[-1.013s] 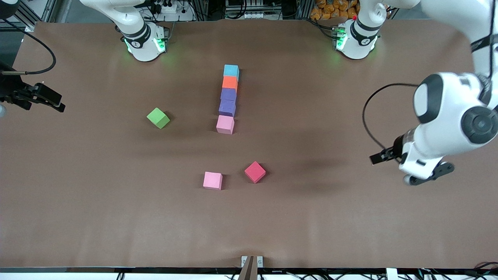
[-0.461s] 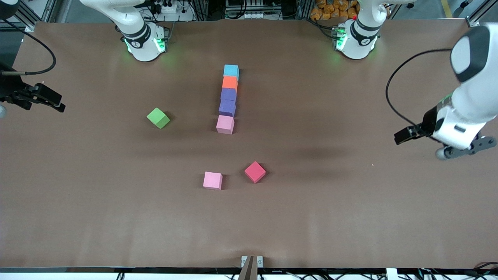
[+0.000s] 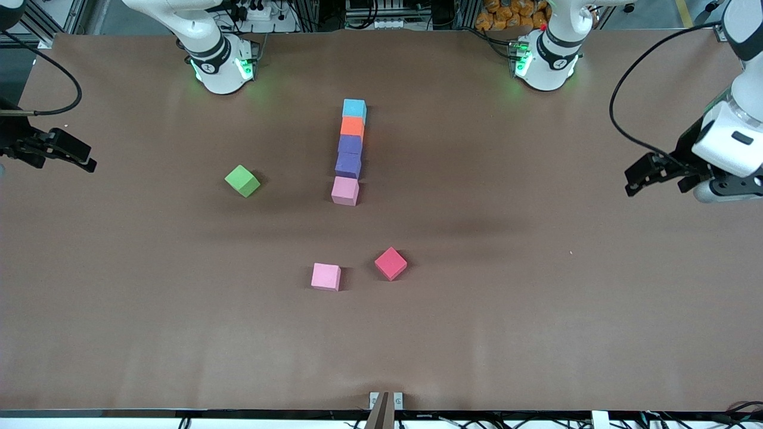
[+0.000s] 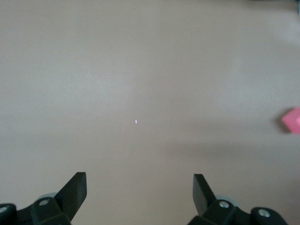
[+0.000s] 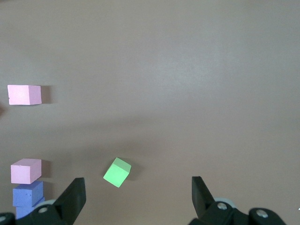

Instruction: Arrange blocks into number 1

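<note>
Front view: you've got a five-block column mid-table: cyan block (image 3: 354, 108) nearest the bases, then orange block (image 3: 352, 126), two purple blocks (image 3: 349, 156), and pink block (image 3: 345, 190) at the camera end. Relative to that column, green block (image 3: 242, 180) sits toward the right arm's end; second pink block (image 3: 326, 276) and red block (image 3: 391, 263) lie nearer the camera.

Left wrist view: left gripper (image 4: 139, 190) spread wide, holding nothing, over bare table (image 4: 140, 70).

Right wrist view: right gripper (image 5: 138, 194) wide apart, nothing held, over the table beside the green block.
</note>
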Robot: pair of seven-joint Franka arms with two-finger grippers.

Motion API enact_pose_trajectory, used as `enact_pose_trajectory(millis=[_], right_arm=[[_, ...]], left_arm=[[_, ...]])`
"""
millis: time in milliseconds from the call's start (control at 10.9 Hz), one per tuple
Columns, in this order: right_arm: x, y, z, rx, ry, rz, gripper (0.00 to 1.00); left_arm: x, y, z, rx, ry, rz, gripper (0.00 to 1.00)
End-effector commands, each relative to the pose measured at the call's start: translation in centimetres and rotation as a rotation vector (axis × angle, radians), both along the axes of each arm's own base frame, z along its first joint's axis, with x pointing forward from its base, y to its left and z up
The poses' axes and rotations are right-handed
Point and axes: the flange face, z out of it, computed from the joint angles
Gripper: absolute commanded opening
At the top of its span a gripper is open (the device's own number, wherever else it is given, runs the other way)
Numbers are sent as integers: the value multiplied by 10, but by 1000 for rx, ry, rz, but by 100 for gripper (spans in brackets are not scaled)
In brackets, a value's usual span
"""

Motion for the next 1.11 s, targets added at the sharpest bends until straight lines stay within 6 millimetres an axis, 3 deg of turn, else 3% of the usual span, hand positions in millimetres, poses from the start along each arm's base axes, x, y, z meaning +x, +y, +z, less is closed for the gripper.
enact_pose_trajectory(millis=[0,553,1013], right_arm=[[-1,-1,4,-12,2,23,100],[-1,-1,7,-24,-5,12,100],[3,-6,1,-29,2,15,100]], left_arm=[[-21,3,22,-2,42,-89,100],[-35,1,42,-27,73,-89,100],[-35,2,43,-19,69,-89,100]])
